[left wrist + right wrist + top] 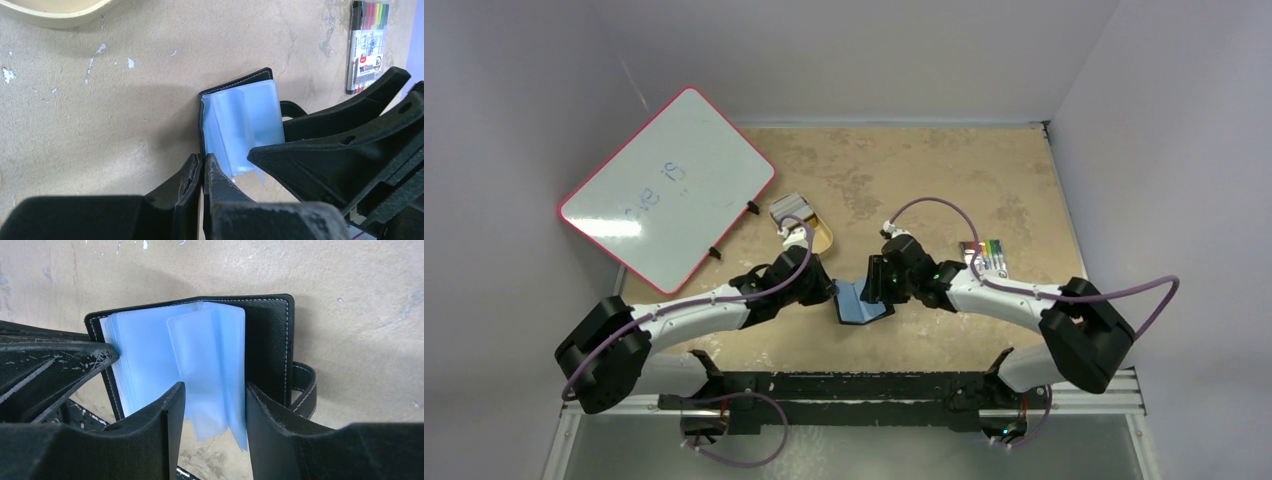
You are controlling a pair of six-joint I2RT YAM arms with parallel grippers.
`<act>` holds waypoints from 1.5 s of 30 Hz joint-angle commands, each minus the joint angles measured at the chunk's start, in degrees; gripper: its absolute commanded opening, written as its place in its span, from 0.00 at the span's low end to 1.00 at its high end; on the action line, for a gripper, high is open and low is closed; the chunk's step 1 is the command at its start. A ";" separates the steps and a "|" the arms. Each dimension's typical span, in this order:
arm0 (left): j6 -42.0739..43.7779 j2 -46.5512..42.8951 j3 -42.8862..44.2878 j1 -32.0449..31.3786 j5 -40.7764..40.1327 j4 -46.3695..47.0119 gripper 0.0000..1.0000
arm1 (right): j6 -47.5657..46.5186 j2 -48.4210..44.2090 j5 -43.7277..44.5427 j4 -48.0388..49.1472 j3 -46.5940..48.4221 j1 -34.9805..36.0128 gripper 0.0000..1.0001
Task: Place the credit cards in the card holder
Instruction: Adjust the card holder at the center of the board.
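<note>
Here the left gripper (202, 165) is pinched tight on one edge of the black cover of the card holder (240, 117), its two fingers pressed together with only the leather between them. I judge this an anchoring hold, holding the open wallet up so the other arm can work inside it. The right gripper (214, 402) is spread, with one finger on each side of a loose blue plastic sleeve (210, 355) that stands up from the holder's middle. Neither finger visibly squeezes it. That looks like leafing through the pockets to part one for a card.

The holder is held open above the table (944, 180), between the two claws. Its snap tab (302, 385) pokes out from under the cover on the side away from the left gripper. No credit card shows in any view, whether in a claw or in a sleeve, so the filling seems not yet begun.

Beyond the holder on the left arm's side sits a gold oval tin (822, 237), near but apart. On the right arm's side lies a pack of coloured markers (986, 252), also apart. A pink-rimmed whiteboard (669, 185) lies farther from the holder than the tin does.

Room is tight at the holder itself, where both claws nearly meet over it. Bare tabletop opens beyond its far edge.
</note>
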 commanded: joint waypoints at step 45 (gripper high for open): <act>2.82 0.06 0.25 0.04 -3.17 0.75 0.00 | 1.84 1.61 0.37 -1.20 5.59 2.41 0.33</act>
